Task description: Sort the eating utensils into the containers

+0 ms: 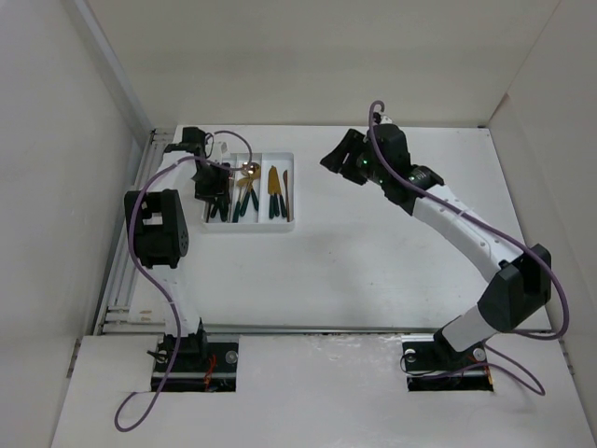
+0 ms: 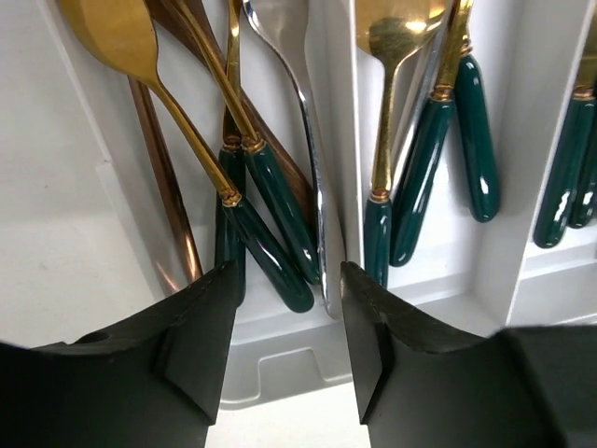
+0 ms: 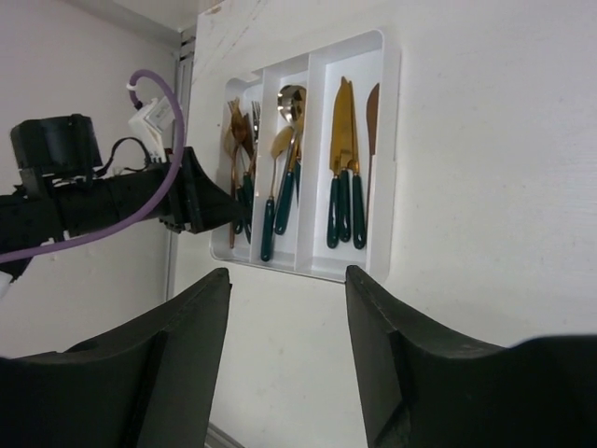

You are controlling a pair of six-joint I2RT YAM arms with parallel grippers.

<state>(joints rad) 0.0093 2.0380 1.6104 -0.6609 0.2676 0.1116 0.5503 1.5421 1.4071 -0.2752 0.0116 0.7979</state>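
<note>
The white cutlery tray [image 1: 252, 231] lies at the back left of the table. Its left compartment holds gold utensils with green handles [image 2: 266, 238], and plain silver and copper ones. The middle one holds gold spoons [image 2: 387, 56]. The right one holds knives [image 1: 273, 194]. My left gripper [image 2: 287, 280] is open and empty, hovering over the near end of the left compartment; in the top view it [image 1: 210, 191] covers the compartment's far part. My right gripper [image 3: 287, 280] is open and empty, raised above the bare table to the right of the tray [image 3: 392, 140], far from the knives [image 3: 340, 159].
White enclosure walls stand on the left, back and right. A metal rail [image 1: 126, 271] runs along the table's left edge beside the left arm. A purple cable [image 3: 154, 121] loops off the left wrist.
</note>
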